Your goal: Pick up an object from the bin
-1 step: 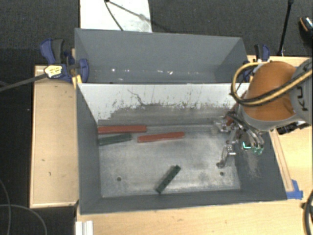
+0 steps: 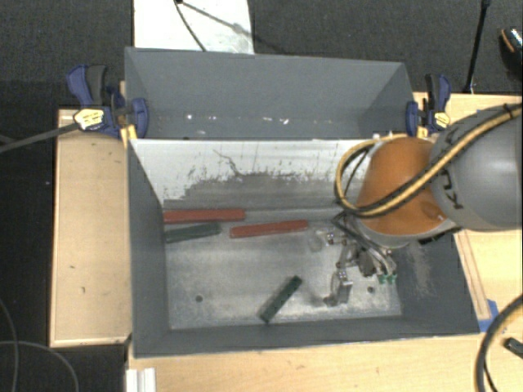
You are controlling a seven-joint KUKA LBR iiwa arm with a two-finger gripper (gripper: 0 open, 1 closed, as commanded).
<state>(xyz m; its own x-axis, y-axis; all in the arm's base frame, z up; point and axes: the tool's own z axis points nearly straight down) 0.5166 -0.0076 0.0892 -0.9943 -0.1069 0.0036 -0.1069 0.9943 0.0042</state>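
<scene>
Gripper (image 2: 339,291) hangs low over the scuffed floor of the grey bin (image 2: 245,96), pointing down from an orange-covered wrist (image 2: 392,190) on the arm that comes in from the view's right, with cables looped about it. Its tip is a tangle of small metal parts against the metal floor, so I cannot tell whether it is open or closed. Nearest to it, just to its left and slightly toward the near wall, lies a short dark green block (image 2: 279,298), set at a slant and apart from it. Farther left, toward the back wall, lie a red-brown bar (image 2: 270,229), a longer red-brown bar (image 2: 204,215) and a dark green bar (image 2: 192,232).
</scene>
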